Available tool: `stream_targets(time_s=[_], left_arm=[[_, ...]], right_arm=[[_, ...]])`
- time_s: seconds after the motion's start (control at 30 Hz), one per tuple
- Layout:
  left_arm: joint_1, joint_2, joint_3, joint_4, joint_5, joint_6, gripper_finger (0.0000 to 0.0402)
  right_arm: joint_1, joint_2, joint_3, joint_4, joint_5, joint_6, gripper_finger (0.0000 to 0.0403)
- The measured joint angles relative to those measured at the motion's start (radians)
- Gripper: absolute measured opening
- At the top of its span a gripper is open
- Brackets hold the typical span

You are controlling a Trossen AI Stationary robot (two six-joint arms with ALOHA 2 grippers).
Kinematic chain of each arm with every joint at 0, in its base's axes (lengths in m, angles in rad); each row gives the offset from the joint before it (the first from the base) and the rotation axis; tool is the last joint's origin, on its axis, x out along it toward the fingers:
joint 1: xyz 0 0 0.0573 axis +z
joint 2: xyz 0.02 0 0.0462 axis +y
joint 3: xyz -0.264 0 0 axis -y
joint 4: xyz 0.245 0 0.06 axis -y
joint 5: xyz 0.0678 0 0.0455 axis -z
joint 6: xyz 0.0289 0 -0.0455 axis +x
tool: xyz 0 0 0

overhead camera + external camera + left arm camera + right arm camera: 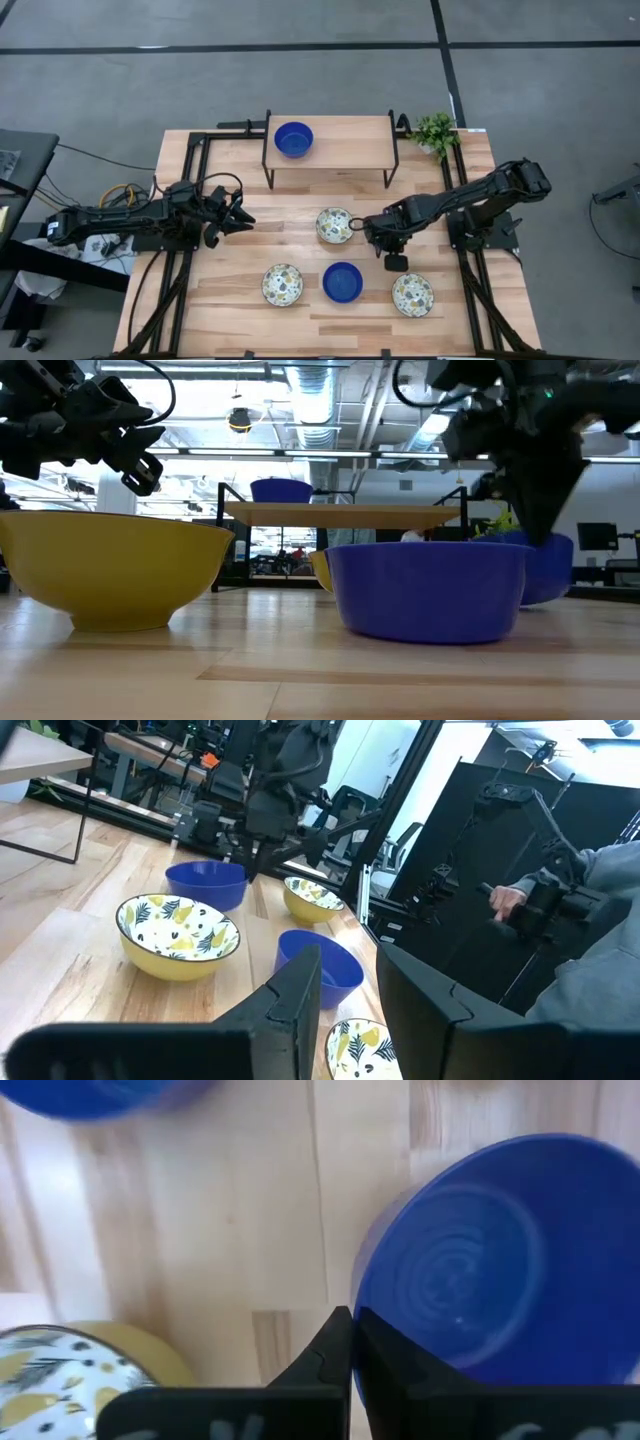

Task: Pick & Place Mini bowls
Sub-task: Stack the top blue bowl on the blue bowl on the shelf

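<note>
One blue mini bowl stands on the wooden shelf at the far side. Another blue bowl and three floral bowls stand on the table. A third blue bowl lies under my right arm, hidden in the high view; it shows in the left wrist view. My right gripper is shut on it. My left gripper is open and empty above the table's left part. My right gripper has the third blue bowl by its rim, on the side toward the nearest floral bowl. The rim stands between the two fingers, one inside the bowl and one outside. The fingers point down from above. Whether the bowl is off the table, I cannot tell.
A small green plant stands at the far right corner beside the shelf. The shelf's black legs stand on the table's far half. A person's hand and grey sleeve show beyond the table's near side.
</note>
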Motion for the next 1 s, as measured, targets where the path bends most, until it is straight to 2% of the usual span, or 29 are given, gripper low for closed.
stream_targets(time_s=[0.47, 0.77, 1.0], left_arm=[[0.0, 0.0, 0.0, 0.0, 0.0, 0.0, 0.0099], [0.0, 0.0, 0.0, 0.0, 0.0, 0.0, 0.0099], [0.0, 0.0, 0.0, 0.0, 0.0, 0.0, 0.0099]], right_arm=[[0.001, 0.0, 0.262, -0.259, -0.004, -0.08, 0.0], [0.0, 0.0, 0.436, -0.272, -0.004, -0.166, 0.0], [0.0, 0.002, 0.555, -0.261, 0.067, -0.28, 0.0]])
